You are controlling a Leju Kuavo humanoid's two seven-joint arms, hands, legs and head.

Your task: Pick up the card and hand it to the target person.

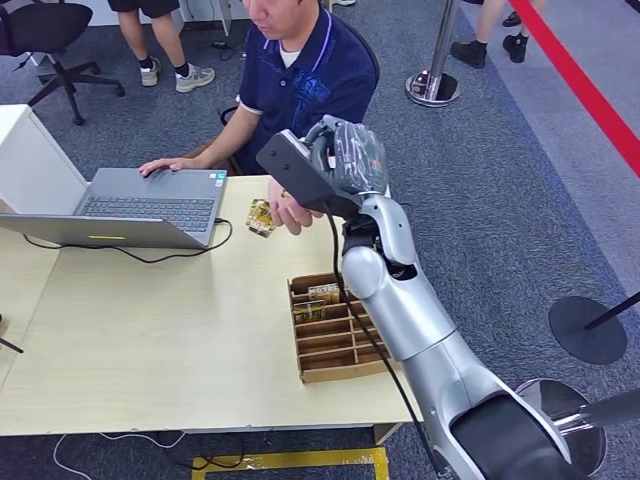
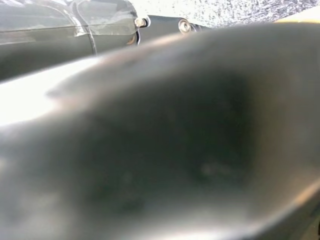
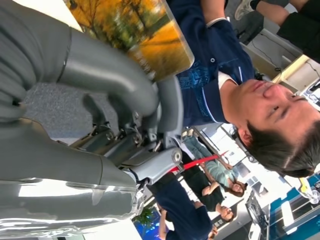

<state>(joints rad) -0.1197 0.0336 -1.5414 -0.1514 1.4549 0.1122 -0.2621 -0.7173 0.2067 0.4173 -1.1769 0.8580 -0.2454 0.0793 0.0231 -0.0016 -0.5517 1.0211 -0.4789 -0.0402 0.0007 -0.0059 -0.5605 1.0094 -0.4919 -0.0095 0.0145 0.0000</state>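
1 tabletop (image 1: 151, 330) carries a laptop (image 1: 143, 205) and a slotted card box (image 1: 332, 330), beyond which the seated person (image 1: 302, 70) takes hold of the card (image 1: 260, 216) that the right hand (image 1: 343, 160) fingers (image 3: 113, 75) grip.

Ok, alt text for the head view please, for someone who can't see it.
The robot's right hand reaches over a pale wooden table toward a seated person, whose hand holds a card by its edge. A slotted wooden tray with more cards sits below the arm, and an open laptop sits to the left.
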